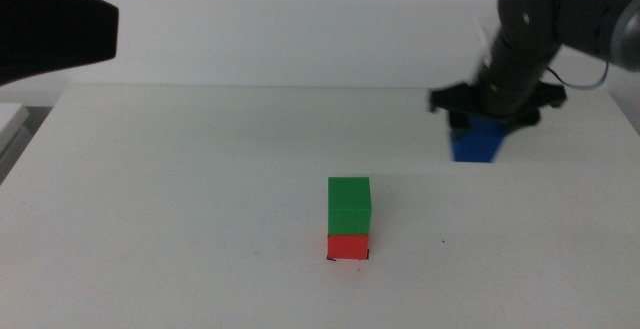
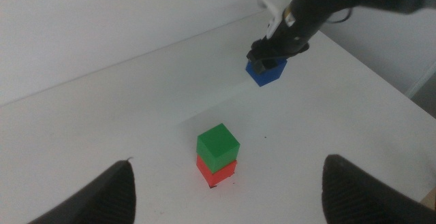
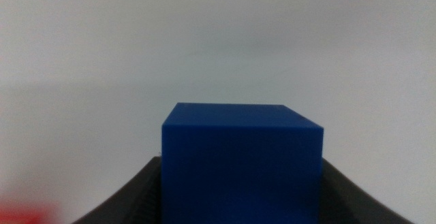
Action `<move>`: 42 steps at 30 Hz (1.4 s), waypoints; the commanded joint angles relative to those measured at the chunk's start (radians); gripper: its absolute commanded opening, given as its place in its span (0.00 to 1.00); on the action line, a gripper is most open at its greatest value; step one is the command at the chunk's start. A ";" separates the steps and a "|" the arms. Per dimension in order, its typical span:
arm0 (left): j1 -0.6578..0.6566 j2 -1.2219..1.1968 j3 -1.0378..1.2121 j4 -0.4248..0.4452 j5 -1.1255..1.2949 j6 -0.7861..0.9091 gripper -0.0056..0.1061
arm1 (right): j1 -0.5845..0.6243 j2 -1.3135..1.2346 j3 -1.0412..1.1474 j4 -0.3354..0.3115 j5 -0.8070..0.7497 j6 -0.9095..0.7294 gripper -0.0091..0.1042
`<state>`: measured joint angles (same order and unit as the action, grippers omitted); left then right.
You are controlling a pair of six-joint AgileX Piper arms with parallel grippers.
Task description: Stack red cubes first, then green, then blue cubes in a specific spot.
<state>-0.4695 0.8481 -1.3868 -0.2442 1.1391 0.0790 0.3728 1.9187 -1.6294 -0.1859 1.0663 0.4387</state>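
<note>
Centrally on the smooth white table (image 1: 200,169) stands a two-block stack: a plain matte red cube (image 1: 348,246) at the bottom and a green cube (image 1: 349,205) of the same size resting squarely on it, edges roughly aligned. Both are sharp-cornered with flat, unglossy faces. Tiny black corner marks (image 1: 366,257) peek out at the red block's base, so the stack sits on the marked spot. Well apart, toward the far right of the table, the right gripper (image 1: 480,119) has its dark jaws closed on either side of the deep-blue cube (image 1: 475,142), which sits level between the fingers; it is held clear of the tabletop. From the right wrist view the blue block (image 3: 242,163) fills the space between the two black, curved jaws, its top face flat and even. The left gripper (image 2: 225,197) hovers near the table's edge on the stack's other side, its rounded dark jaws spread wide with nothing between them, the green-on-red pair visible in the gap. A small black speck (image 1: 446,244) lies on the table just right of the stack
</note>
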 commanded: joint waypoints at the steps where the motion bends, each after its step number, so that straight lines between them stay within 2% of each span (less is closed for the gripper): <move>1: 0.001 0.001 -0.001 0.003 -0.012 -0.001 0.89 | 0.109 -0.087 -0.006 -0.003 0.080 0.082 0.08; 4: 0.001 0.001 -0.001 0.003 -0.012 -0.001 0.89 | 0.255 -0.108 -0.019 -0.064 0.111 0.277 0.08; 7: 0.001 -0.001 -0.001 0.000 -0.012 -0.001 0.89 | 0.370 -0.066 -0.076 -0.074 0.125 0.310 0.08; 9: 0.001 -0.001 -0.001 0.000 -0.012 -0.001 0.89 | 0.400 -0.026 -0.136 -0.077 0.155 0.330 0.08; 12: 0.001 0.001 -0.001 0.000 -0.012 -0.001 0.89 | 0.414 0.023 -0.204 -0.104 0.155 0.345 0.08; 15: 0.001 0.001 -0.001 0.000 -0.012 -0.001 0.89 | 0.415 0.032 -0.216 -0.091 0.155 0.362 0.08; 23: 0.001 0.001 -0.001 0.000 -0.012 -0.001 0.89 | 0.425 0.043 -0.216 -0.119 0.155 0.372 0.08; 30: 0.001 0.001 -0.001 0.000 -0.012 -0.001 0.89 | 0.427 0.083 -0.214 -0.073 0.155 0.353 0.08; 35: 0.001 0.001 -0.001 0.000 -0.012 -0.001 0.89 | 0.427 0.087 -0.214 -0.073 0.155 0.353 0.08; 42: 0.001 0.001 -0.001 0.002 -0.014 -0.001 0.89 | 0.457 0.002 -0.126 -0.127 0.155 0.380 0.08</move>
<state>-0.4695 0.8503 -1.3868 -0.2442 1.1373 0.0790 0.8319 1.9404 -1.7783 -0.2754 1.2136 0.8052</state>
